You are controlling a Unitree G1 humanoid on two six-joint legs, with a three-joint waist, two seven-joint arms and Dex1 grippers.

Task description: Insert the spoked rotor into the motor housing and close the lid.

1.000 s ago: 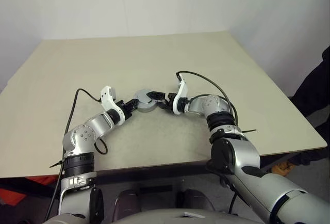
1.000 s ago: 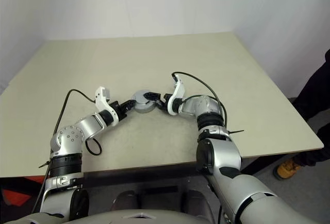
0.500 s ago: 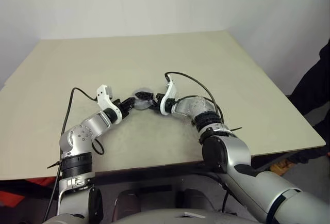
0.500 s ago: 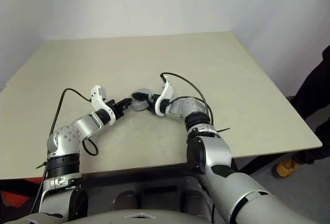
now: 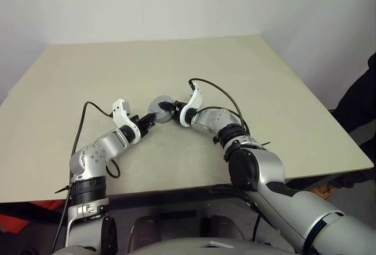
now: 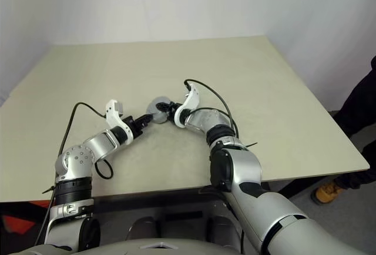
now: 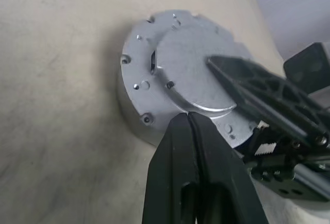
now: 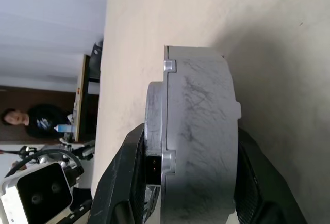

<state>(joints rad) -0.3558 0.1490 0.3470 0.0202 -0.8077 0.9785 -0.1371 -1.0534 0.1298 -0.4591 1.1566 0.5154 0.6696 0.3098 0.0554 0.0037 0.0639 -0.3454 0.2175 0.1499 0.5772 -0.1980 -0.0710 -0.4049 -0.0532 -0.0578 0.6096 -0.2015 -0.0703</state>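
Both end effectors are meeting at the lidded motor housing near the middle of the table.

The motor housing [image 5: 161, 107] is tilted, its short axis off upright and its grey lid [image 7: 193, 72] tipped toward the left end effector; the spoked rotor is not to be seen, so it is presumably already inside. The housing is lying between the two arms. The right end effector [image 8: 185, 182] is reaching in from the right, pointing left and slightly down, its fingers [image 8: 121, 182] straddling the housing top and bottom, one over the lid and one low on the far side; whether they are pressing yet I cannot tell. The left end effector [image 7: 190, 126], fingers pressed together, is resting its tip against the housing's left rim, bracing it. The right arm looks better placed to seat the lid.
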